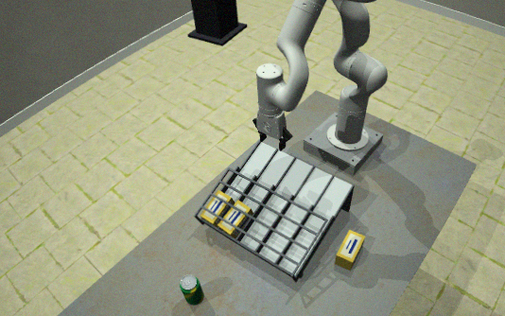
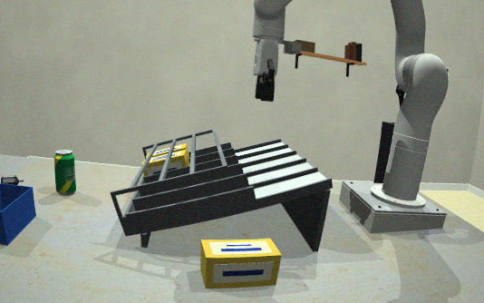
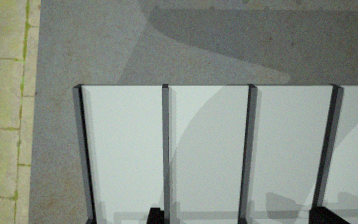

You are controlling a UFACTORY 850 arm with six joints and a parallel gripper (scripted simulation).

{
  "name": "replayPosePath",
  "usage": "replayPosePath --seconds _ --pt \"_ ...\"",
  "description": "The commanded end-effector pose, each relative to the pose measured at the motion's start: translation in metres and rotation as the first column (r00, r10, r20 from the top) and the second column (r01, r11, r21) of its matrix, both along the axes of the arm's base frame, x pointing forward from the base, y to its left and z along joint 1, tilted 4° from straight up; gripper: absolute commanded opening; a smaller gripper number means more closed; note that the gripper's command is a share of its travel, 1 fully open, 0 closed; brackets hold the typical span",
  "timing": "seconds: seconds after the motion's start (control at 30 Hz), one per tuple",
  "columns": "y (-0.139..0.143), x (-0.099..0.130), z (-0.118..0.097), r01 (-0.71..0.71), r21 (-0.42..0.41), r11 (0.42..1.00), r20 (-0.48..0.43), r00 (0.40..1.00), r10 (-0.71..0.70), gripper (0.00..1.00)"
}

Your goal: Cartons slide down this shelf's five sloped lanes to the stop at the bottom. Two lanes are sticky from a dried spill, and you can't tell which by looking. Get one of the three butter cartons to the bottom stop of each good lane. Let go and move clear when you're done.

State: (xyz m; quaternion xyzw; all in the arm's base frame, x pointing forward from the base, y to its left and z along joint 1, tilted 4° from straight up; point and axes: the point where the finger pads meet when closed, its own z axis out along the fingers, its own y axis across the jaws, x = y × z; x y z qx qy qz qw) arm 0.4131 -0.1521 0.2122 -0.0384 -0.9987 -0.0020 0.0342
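Observation:
The sloped shelf (image 1: 333, 195) (image 2: 200, 205) (image 3: 126, 150) has five white lanes with dark dividers and a wire guard over the lower part. In the top view, one butter carton (image 1: 217, 206) lies at the bottom of the leftmost lane. Another carton (image 1: 235, 218) lies at the bottom of the second lane from the left. Both appear against the stop, partly behind the wires. The third butter carton (image 1: 351, 248) (image 2: 241, 263) lies on the table beside the shelf. My gripper (image 1: 272, 143) (image 2: 265, 97) (image 3: 239, 216) is open and empty, pointing down above the shelf's upper end on the leftmost-lane side.
A green can (image 1: 192, 289) (image 2: 65, 172) stands on the table beyond the shelf's low end. A blue open box (image 2: 5, 218) and a small dark object (image 2: 11, 180) are at the left in the exterior view. The arm's base (image 1: 343, 147) (image 2: 395, 210) stands behind the high end.

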Motion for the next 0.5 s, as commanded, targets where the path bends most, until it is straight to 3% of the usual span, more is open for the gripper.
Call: replayPosePath --seconds 0.0,0.4,0.43,0.47 --pt "0.0 0.001 0.001 0.0 -0.001 1.0 0.002 1.0 0.0 0.9" --pt "0.0 0.001 0.001 0.0 -0.001 1.0 0.002 1.0 0.0 0.9" --pt "0.067 0.021 0.001 -0.048 0.002 0.999 0.004 0.999 0.048 0.9" --pt "0.067 0.021 0.001 -0.048 0.002 0.999 0.004 0.999 0.048 0.9"
